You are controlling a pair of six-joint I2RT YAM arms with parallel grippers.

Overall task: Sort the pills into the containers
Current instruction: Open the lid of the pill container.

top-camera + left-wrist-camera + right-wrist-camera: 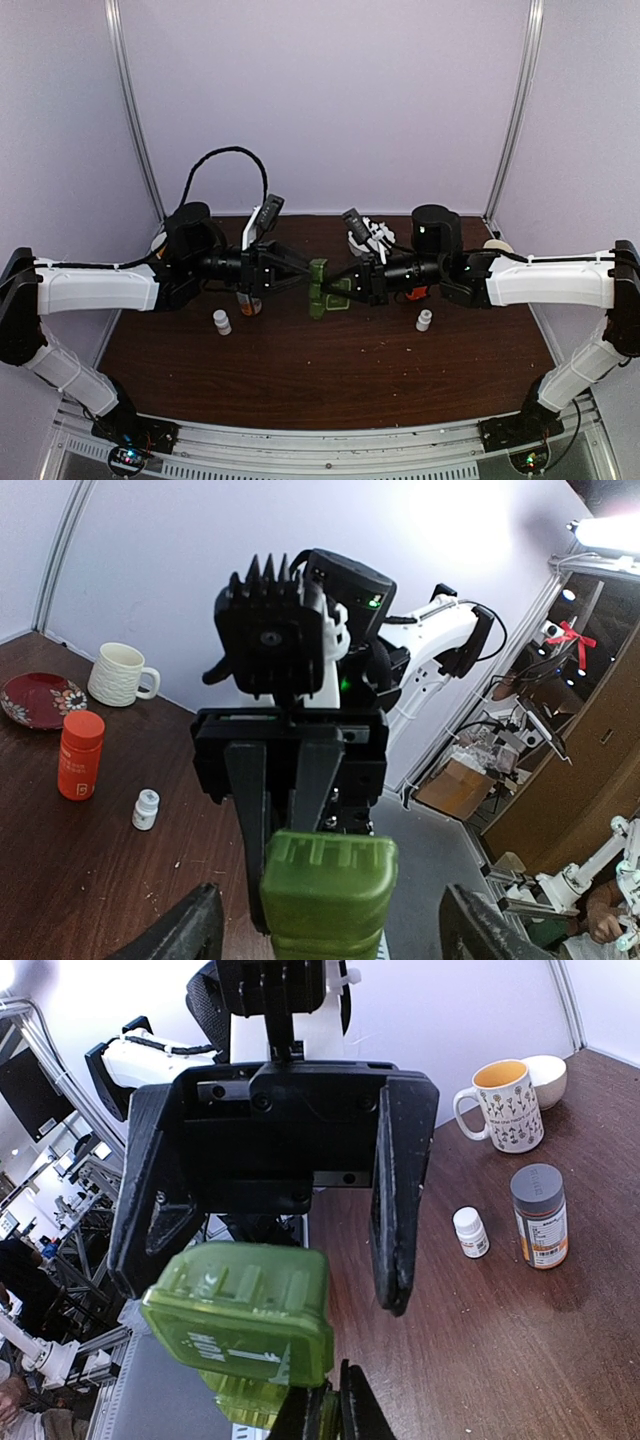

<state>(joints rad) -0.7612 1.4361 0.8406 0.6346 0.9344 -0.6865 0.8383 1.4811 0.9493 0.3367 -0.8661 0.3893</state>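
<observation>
**Overhead.** Both arms lay stretched toward the middle of the table (pixel 300 390), claws nose to nose. The green pill box (pixel 319 288) hung between them. The left claw (pixel 303 272) was spread wide at its side of the box. The right claw (pixel 338 287) was pinched onto the box from the opposite side. A small white bottle (pixel 222 321) stood on the table below the left claw, and a second white bottle (pixel 424 319) stood below the right claw.

**Left wrist.** My fingers (pixel 195 930) stood far apart, with the pill box (pixel 325 880) in the gap between them. I could not tell if either pad touched it. The right claw (pixel 285 830) faced me straight ahead, its jaws narrow at the far end of the box. On the table left of my claw were an orange bottle (pixel 80 755), a white bottle, a cream mug (pixel 120 673) and a red plate (pixel 40 698).

**Right wrist.** The right claw (pixel 322 930) was closed tight on the near lower edge of the pill box (pixel 240 1310). The lid sat just ahead of my fingertips. The left claw (pixel 260 1290) faced me with its jaws wide astride the box. Right of my claw stood a white bottle, a grey-capped bottle (pixel 540 1215), a flowered mug (pixel 505 1100) and a bowl (pixel 548 1075). I could not make out any pills.
</observation>
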